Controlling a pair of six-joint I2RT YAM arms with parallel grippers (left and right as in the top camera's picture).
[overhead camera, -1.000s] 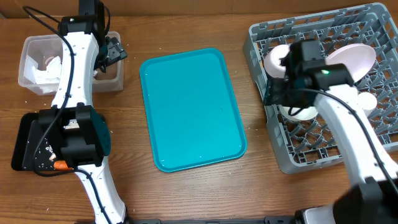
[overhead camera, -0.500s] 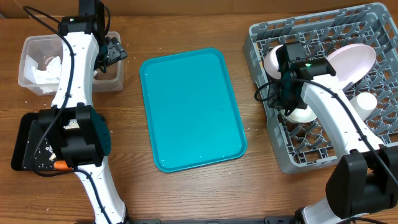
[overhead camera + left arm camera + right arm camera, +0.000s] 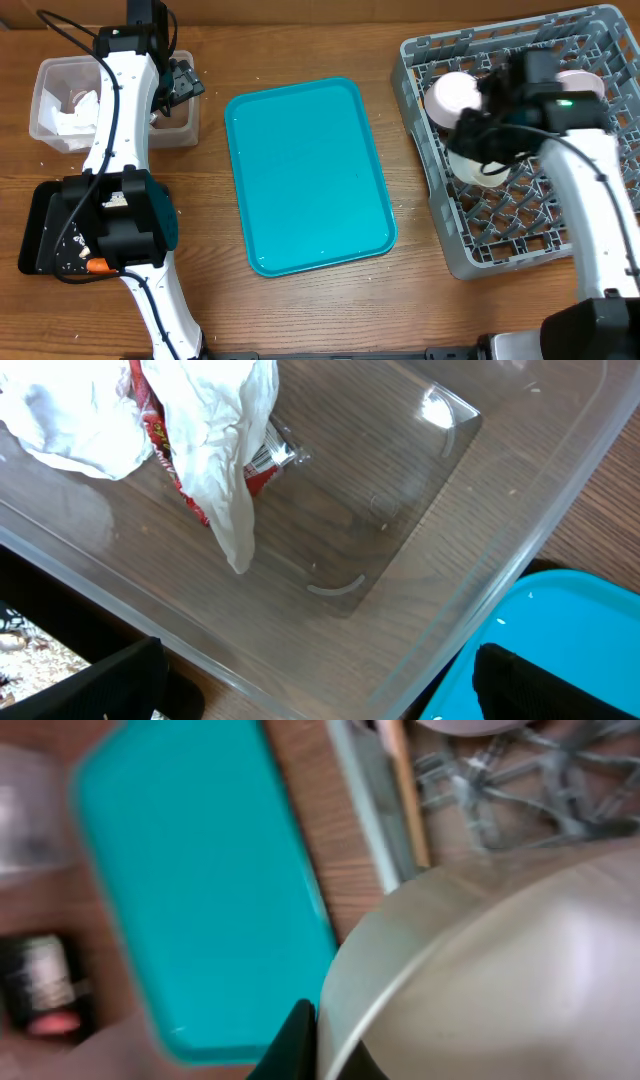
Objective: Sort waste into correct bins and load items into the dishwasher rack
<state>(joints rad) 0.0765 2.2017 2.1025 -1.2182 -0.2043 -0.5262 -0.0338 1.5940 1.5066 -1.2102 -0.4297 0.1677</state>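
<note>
bowl (image 3: 472,165), white, hangs low over the left side of the grey rack (image 3: 600,30). the right gripper (image 3: 488,140) looks clamped on its rim. the wrist view is blurred and shows two dark fingers there. a second bowl (image 3: 450,95) sits just beside it in the rack. risk: a rim-only hold may slip, or the bowl may knock its neighbour or catch on pegs. the left gripper (image 3: 330,685) hovers empty, fingers apart, over the clear tub (image 3: 420,560) holding napkins (image 3: 220,430) and a red wrapper (image 3: 258,482).

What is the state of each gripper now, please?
Left gripper: open, empty, above the clear tub.
Right gripper: closed on the rim of the white bowl.
</note>
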